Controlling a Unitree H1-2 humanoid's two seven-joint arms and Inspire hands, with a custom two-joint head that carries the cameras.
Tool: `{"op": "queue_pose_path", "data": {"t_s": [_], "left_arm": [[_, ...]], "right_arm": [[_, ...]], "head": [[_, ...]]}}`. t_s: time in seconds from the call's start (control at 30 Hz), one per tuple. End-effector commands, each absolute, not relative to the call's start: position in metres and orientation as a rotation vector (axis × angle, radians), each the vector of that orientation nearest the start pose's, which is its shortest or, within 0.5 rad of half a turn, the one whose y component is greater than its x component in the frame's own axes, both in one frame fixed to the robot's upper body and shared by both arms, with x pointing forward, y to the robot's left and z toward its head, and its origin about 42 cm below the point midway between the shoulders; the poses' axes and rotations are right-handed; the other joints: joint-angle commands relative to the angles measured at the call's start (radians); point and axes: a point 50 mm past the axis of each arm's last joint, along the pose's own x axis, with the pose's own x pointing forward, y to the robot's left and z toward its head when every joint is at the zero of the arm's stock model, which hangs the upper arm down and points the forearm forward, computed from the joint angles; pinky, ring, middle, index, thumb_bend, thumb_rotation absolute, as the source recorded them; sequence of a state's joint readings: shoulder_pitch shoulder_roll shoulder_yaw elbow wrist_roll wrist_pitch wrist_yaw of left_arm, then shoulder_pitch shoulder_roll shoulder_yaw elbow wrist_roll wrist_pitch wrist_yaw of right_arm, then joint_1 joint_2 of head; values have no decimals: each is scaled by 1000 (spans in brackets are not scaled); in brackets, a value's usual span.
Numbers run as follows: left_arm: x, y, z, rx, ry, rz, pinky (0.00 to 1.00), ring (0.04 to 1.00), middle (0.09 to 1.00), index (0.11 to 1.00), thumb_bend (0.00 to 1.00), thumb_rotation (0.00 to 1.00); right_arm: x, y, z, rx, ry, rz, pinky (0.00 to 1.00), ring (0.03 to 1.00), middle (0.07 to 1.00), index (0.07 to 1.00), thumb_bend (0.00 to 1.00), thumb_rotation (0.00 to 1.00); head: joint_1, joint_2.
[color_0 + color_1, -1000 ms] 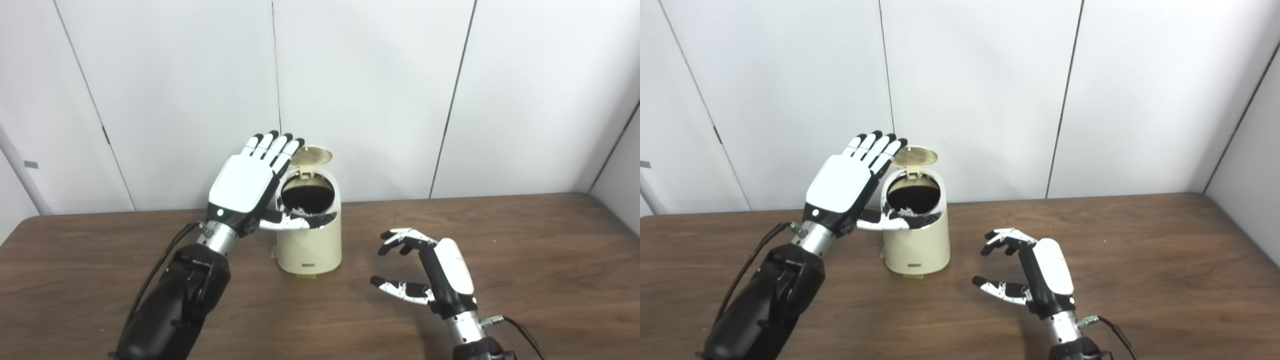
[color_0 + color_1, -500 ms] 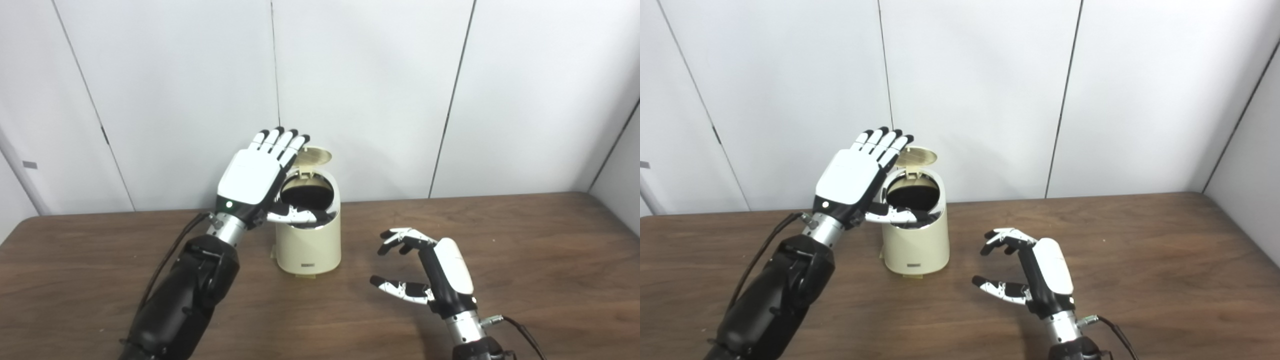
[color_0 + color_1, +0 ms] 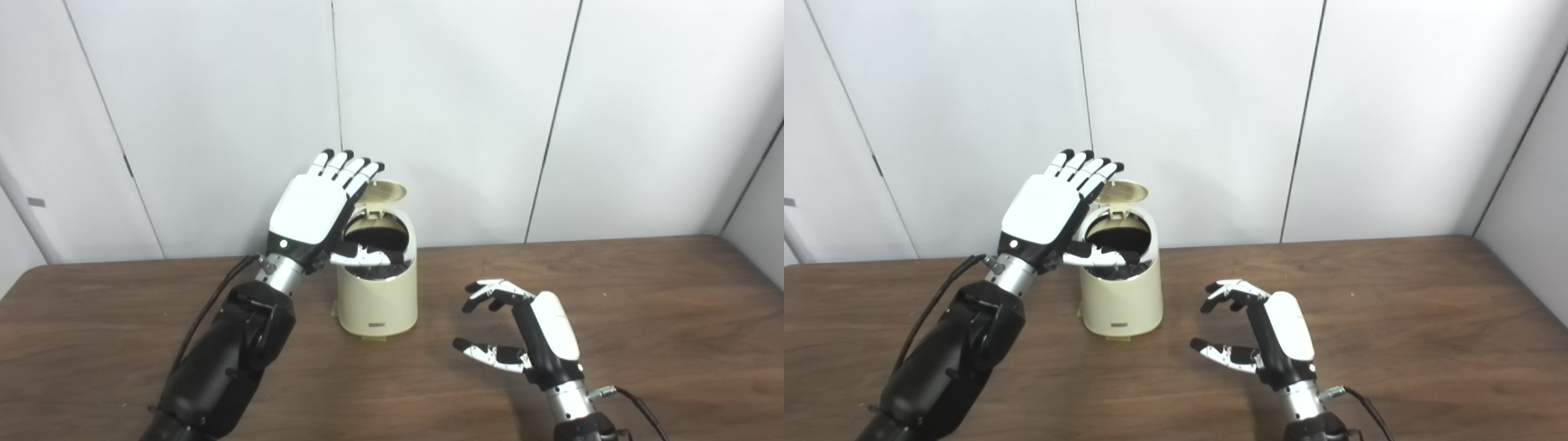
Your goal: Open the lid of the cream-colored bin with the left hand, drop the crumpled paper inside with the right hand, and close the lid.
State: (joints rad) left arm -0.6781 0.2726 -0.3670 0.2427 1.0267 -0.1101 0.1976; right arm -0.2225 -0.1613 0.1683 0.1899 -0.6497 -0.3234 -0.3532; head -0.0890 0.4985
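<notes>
The cream-colored bin [image 3: 378, 303] stands on the table near the back, its round lid [image 3: 384, 191] tipped up behind a dark opening. My left hand [image 3: 315, 211] is open and raised beside the bin's left side, fingers [image 3: 344, 169] pointing up next to the lid's left edge, thumb reaching across the front of the opening. Inside the bin some dark crumpled material [image 3: 362, 260] shows under the thumb. My right hand [image 3: 531, 334] hovers low over the table to the right of the bin, open, fingers curled, holding nothing.
A dark wooden table [image 3: 643, 306] stretches under both arms. White wall panels [image 3: 459, 110] rise right behind the bin. A cable [image 3: 637, 401] trails from my right wrist at the bottom right.
My left hand has risen and shifted right toward the lid, and its thumb has moved farther over the opening. The right hand and the bin have stayed put.
</notes>
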Motion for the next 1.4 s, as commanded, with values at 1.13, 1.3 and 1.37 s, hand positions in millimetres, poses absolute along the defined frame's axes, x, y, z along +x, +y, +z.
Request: {"op": "queue_pose_path", "data": {"t_s": [1.13, 1.3, 1.37], "left_arm": [[450, 163, 280, 1334, -934, -44, 851, 570, 433, 475, 824, 695], [450, 163, 278, 1340, -904, -62, 890, 592, 456, 495, 828, 699], [450, 163, 277, 1351, -881, -77, 910, 607, 475, 509, 838, 707]], "right_arm": [[330, -197, 120, -699, -425, -6, 493, 612, 680, 496, 484, 143], [330, -197, 121, -707, -418, -5, 496, 614, 681, 496, 484, 144], [330, -196, 121, -705, -417, -6, 497, 614, 679, 496, 484, 143]], "head": [[-13, 34], [-16, 35], [-19, 37]]}}
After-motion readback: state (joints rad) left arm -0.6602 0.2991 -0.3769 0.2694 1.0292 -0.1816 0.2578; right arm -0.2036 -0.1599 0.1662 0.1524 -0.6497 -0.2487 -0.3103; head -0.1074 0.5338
